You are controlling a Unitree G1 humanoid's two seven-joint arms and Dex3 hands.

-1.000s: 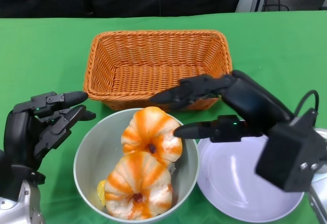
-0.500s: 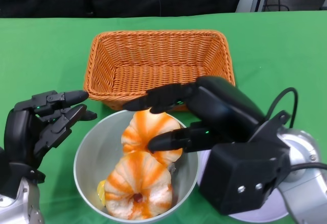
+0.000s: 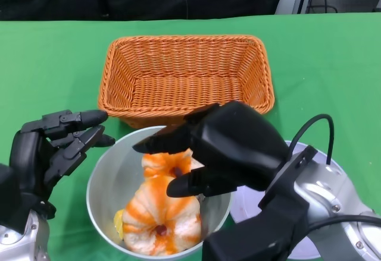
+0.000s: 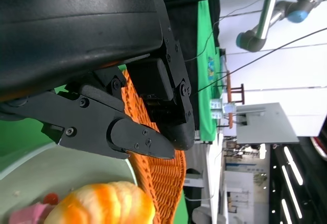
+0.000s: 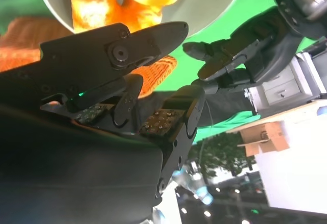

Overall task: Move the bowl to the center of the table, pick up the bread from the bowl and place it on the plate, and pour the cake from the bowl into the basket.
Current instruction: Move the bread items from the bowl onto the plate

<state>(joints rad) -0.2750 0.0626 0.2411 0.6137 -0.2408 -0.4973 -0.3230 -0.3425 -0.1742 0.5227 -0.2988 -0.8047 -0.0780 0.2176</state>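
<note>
Black right hand (image 3: 223, 151) now lower over the bowl's (image 3: 104, 181) bread (image 3: 169, 163), fingers (image 3: 158, 144) spread, empty.

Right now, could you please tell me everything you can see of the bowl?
The bowl is round, pale grey-green and smooth, like plastic or glazed ware. It stands upright on the green tablecloth, just in front of the wicker basket and beside the pale purple plate. It holds two orange-striped breads and something yellow by its wall. The right hand hovers over it with fingers spread; the left hand is close beside its rim, contact unclear.
</note>
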